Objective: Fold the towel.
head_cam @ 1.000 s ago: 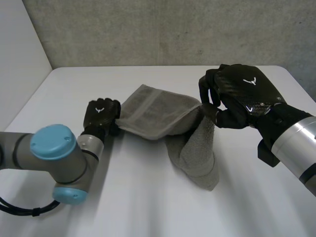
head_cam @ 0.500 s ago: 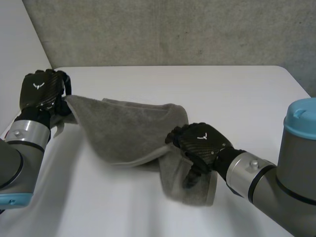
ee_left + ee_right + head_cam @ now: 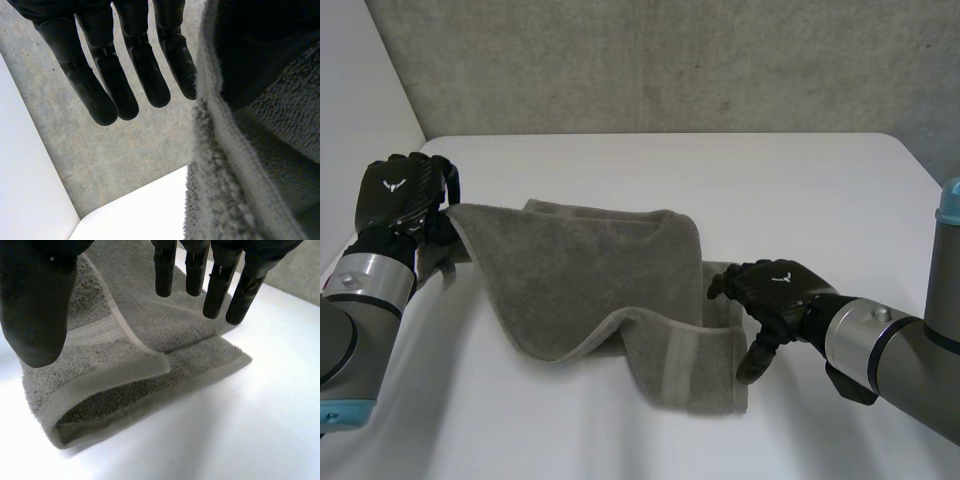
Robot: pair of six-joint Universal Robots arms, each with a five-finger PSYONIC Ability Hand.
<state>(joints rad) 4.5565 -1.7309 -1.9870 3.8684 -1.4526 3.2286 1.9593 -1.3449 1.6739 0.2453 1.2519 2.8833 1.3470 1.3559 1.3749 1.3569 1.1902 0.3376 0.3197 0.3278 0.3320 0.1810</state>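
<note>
At the table's left edge, the left hand [image 3: 398, 190] is raised at the grey towel's [image 3: 590, 270] far-left corner. In the left wrist view its fingers [image 3: 145, 75] are straight, and the towel's hemmed edge [image 3: 235, 175] runs up right beside them to a dark part of the hand. The corner looks pinched there between thumb and fingers, though the contact itself is hidden. In the head view that corner is lifted well off the white table [image 3: 770, 180].

From there the towel spreads rightward over the middle of the table. Its upper layer is doubled over, and a folded band with a woven stripe lies along the near-right side.

The right hand [image 3: 775, 290] sits low at the towel's right edge, just beside the folded band, with its fingertips pointing mostly left over the towel. In the right wrist view its fingers [image 3: 215, 290] are straight, the thumb is spread apart from them, and nothing is held. The folded towel [image 3: 150, 325] lies under them on the table [image 3: 225, 430].

A rough concrete wall [image 3: 670, 60] stands behind the table.
</note>
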